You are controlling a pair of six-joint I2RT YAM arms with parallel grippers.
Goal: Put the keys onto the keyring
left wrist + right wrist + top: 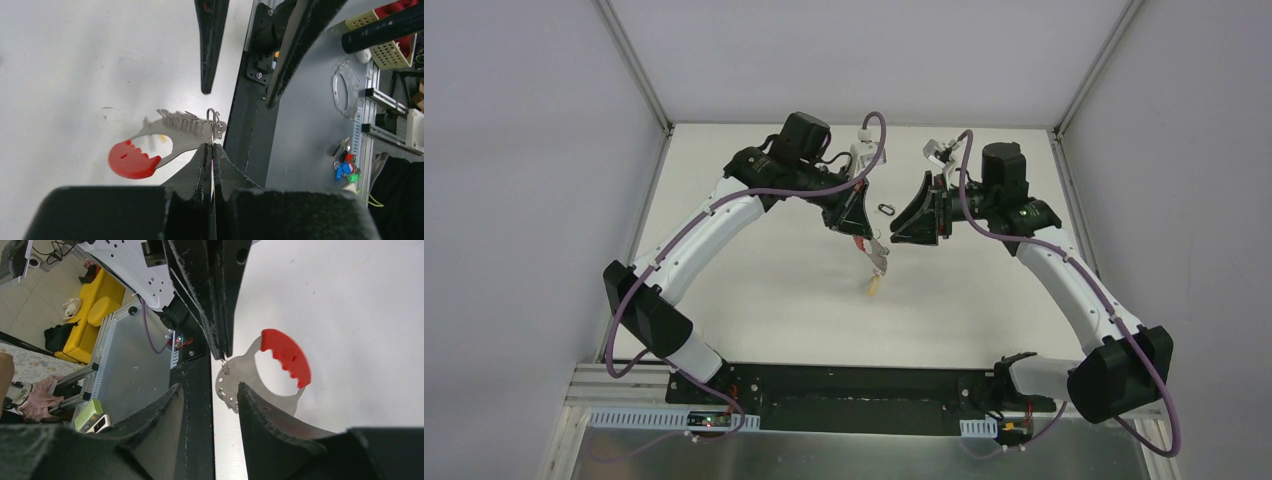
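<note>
Keys (175, 132) clamped in left end effector (210, 148) | right end effector (209, 388) wide | keyring (886, 209) on table (764, 290)

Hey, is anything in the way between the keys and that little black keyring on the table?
Nothing visible does. The keys hang from the shut left gripper, the keyring lies just beyond them, and the open right gripper sits beside that gap, not in it.

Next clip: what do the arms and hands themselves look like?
Left arm and right arm: white curved links, black joints and motor housings, a purple cable looped along each. Left hand and right hand: black, tapering wedge fingers with rough faces.
</note>
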